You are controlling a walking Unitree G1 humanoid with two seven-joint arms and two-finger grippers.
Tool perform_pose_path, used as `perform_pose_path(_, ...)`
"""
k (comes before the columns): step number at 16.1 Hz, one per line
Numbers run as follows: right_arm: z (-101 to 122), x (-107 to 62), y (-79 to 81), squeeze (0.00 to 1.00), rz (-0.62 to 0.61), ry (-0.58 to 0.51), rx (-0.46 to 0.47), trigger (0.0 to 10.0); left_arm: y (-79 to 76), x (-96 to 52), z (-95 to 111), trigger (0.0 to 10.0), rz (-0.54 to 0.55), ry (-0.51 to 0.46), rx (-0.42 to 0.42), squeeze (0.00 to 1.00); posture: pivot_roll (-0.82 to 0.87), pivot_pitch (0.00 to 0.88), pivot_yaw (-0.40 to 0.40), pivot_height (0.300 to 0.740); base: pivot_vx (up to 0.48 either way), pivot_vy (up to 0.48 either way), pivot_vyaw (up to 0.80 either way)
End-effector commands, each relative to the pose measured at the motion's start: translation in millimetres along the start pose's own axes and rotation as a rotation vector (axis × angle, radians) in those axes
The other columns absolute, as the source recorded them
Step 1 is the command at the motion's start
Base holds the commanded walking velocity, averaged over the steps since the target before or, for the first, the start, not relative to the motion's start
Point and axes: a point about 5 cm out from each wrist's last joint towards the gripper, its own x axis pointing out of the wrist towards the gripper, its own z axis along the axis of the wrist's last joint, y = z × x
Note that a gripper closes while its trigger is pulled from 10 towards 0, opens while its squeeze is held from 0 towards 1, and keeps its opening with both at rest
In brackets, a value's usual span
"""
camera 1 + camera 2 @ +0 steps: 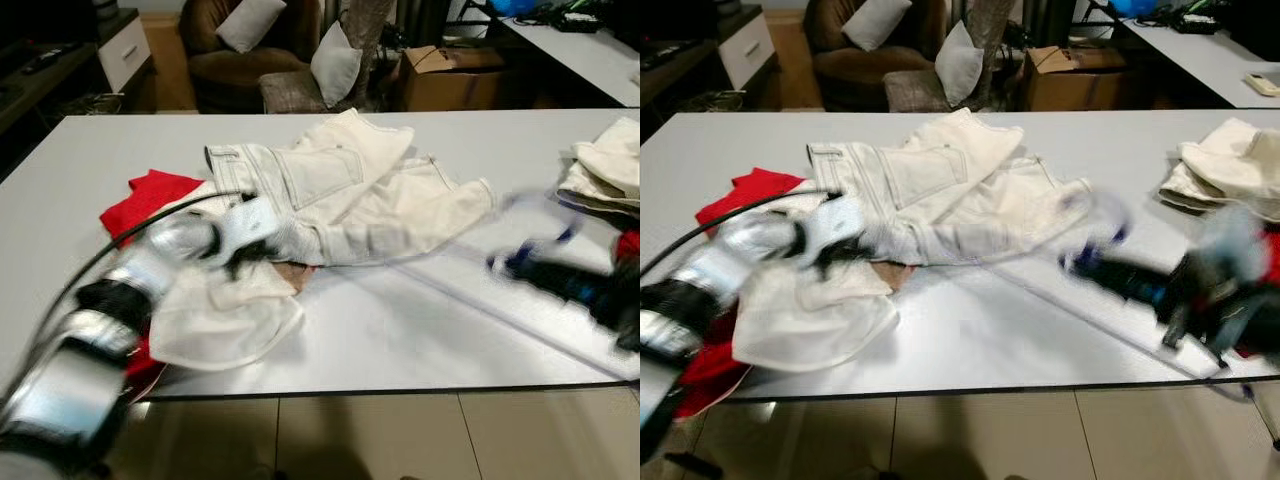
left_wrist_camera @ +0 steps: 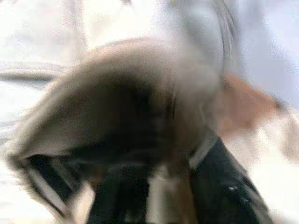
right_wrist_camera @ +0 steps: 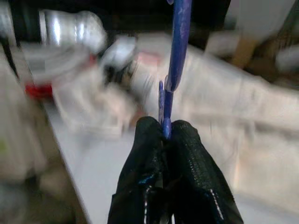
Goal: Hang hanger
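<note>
A blue hanger (image 3: pixel 174 56) is pinched between the closed fingers of the right claw (image 3: pixel 167 133), which is held above the right part of the grey table (image 1: pixel 400 340); in the head views that arm and the hanger are smeared by blur, so the hanger's exact attitude cannot be read. The left claw (image 1: pixel 240 250) is pressed into the pale garments (image 1: pixel 340 200) heaped at mid-table, with cloth drawn close around its fingers in the wrist view; whether it is open or closed on fabric cannot be told. A red cloth (image 1: pixel 150 195) lies under the heap at its left, and folded pale clothes (image 1: pixel 610 160) rest near the right edge. The grip on the hanger looks narrow, taken on a thin edge, so it could be twisted or lost if it were swung quickly or snagged on the garment. Cloth could also be dragged off the table's near edge if it were pulled by the left claw while bunched.
</note>
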Motion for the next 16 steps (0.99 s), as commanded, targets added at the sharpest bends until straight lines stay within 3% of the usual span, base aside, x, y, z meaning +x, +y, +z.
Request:
perform_pose_path(1,8.9,2.7,-1.4,0.00,-0.018,-0.077,0.016,10.0,-1.5,-6.1,2.2,10.0,-0.050,-0.019,0.005,1.00,-0.15,0.005,0.048,0.740,0.000,0.000,0.00)
perform_pose_path(3,8.2,17.5,-4.4,0.00,-0.073,-0.147,0.038,10.0,1.1,-21.1,7.9,10.0,-0.067,-0.101,-0.064,1.00,-0.13,0.007,0.036,0.740,0.000,0.000,0.00)
perform_pose_path(4,5.4,31.2,-11.8,0.00,-0.162,-0.181,0.051,10.0,2.8,-36.8,11.6,10.0,-0.090,-0.143,-0.099,1.00,-0.13,0.000,0.025,0.740,0.000,0.000,0.00)
perform_pose_path(6,1.9,53.6,-19.1,0.00,-0.293,-0.201,0.056,10.0,6.3,-60.2,25.0,10.0,-0.063,-0.306,-0.157,1.00,-0.14,0.000,0.031,0.740,0.000,0.000,0.00)
perform_pose_path(7,-6.6,64.9,-25.7,0.00,-0.412,-0.149,0.083,10.0,8.9,-72.0,32.2,10.0,-0.007,-0.437,-0.228,1.00,-0.14,0.001,0.035,0.740,0.000,0.000,0.00)
perform_pose_path(9,-16.5,78.0,-26.0,0.00,-0.529,-0.105,0.079,10.0,8.6,-85.7,34.3,10.0,0.094,-0.555,-0.318,1.00,-0.12,0.014,0.037,0.740,0.000,0.000,0.00)
perform_pose_path(11,-18.1,91.9,-13.8,0.00,-0.548,-0.224,0.143,10.0,11.9,-95.5,40.0,10.0,0.326,-0.681,-0.441,1.00,-0.11,0.033,0.033,0.740,0.000,0.000,0.00)
perform_pose_path(12,-18.9,95.7,-11.8,0.00,-0.593,-0.218,0.099,10.0,10.7,-95.8,42.9,10.0,0.408,-0.712,-0.469,1.00,-0.10,0.044,0.029,0.740,0.000,0.000,0.00)
perform_pose_path(13,-13.5,101.9,-4.1,0.00,-0.569,-0.341,0.162,10.0,3.1,-85.2,45.4,10.0,0.509,-0.727,-0.510,1.00,-0.10,0.047,0.021,0.740,0.000,0.000,0.00)
perform_pose_path(14,-11.3,104.6,0.3,0.00,-0.604,-0.417,0.199,10.0,-8.5,-73.5,49.0,10.0,0.548,-0.744,-0.558,1.00,-0.11,0.042,0.017,0.740,0.000,0.000,0.00)
perform_pose_path(16,-18.2,111.4,11.9,0.00,-0.663,-0.410,0.187,10.0,-34.4,-50.0,56.3,10.0,0.538,-0.703,-0.574,1.00,-0.12,0.039,0.009,0.740,0.000,0.000,0.00)
